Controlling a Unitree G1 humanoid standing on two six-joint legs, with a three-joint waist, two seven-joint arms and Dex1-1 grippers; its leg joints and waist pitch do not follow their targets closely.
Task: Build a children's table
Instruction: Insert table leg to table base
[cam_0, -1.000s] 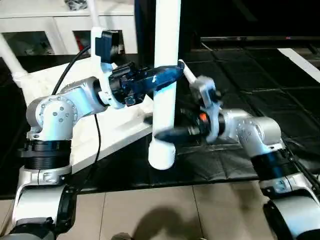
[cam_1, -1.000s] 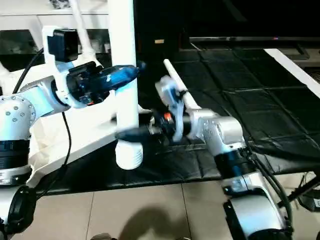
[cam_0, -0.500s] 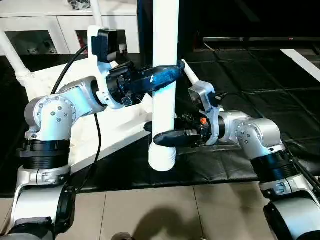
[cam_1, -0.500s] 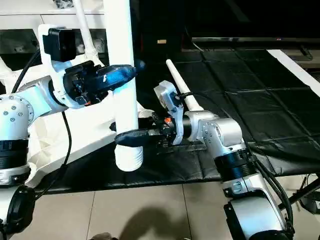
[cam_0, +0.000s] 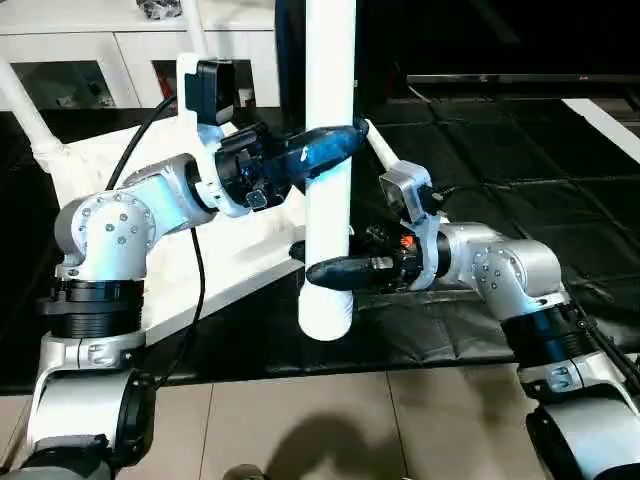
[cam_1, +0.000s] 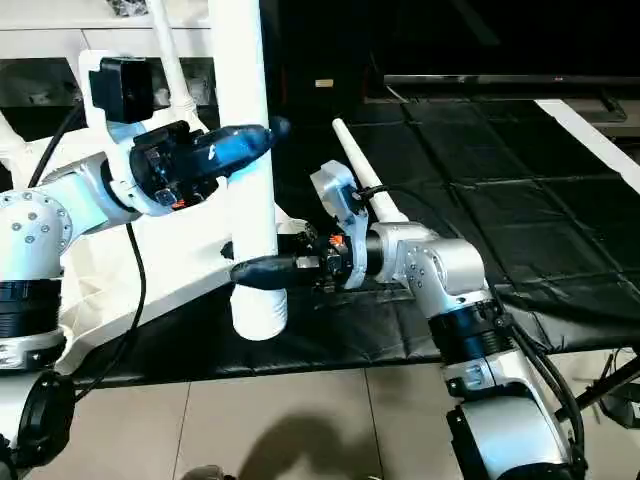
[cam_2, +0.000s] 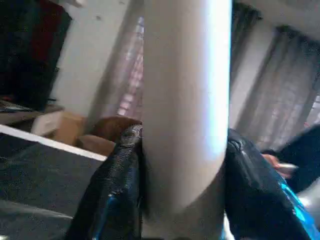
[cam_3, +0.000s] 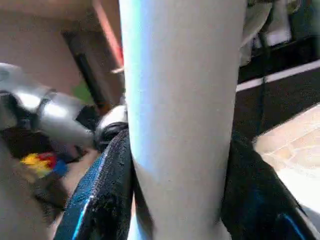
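I hold one white tube leg (cam_0: 330, 80) of the children's table upright between both arms, its wider lower end hanging just above the black mat. My left gripper (cam_0: 328, 152) is shut on it halfway up. My right gripper (cam_0: 330, 270) is shut on it lower down, near the bottom end. In the left wrist view the leg (cam_2: 187, 100) sits between black fingers (cam_2: 117, 185), and likewise the leg (cam_3: 180, 100) in the right wrist view. The white table top (cam_0: 255, 245) lies on the left behind my left arm, with two legs (cam_0: 25, 110) rising from its far side.
Another white leg (cam_1: 360, 175) lies on the black mat (cam_0: 520, 170) behind my right wrist. A white glass-door cabinet (cam_0: 100, 60) stands at the back left. Tiled floor (cam_0: 300, 420) runs along the near side. A black cable (cam_0: 195, 280) hangs from my left wrist.
My right gripper has come in from the right and closed its fingers round the lower part of the leg. The left gripper kept its hold and the leg stayed upright.
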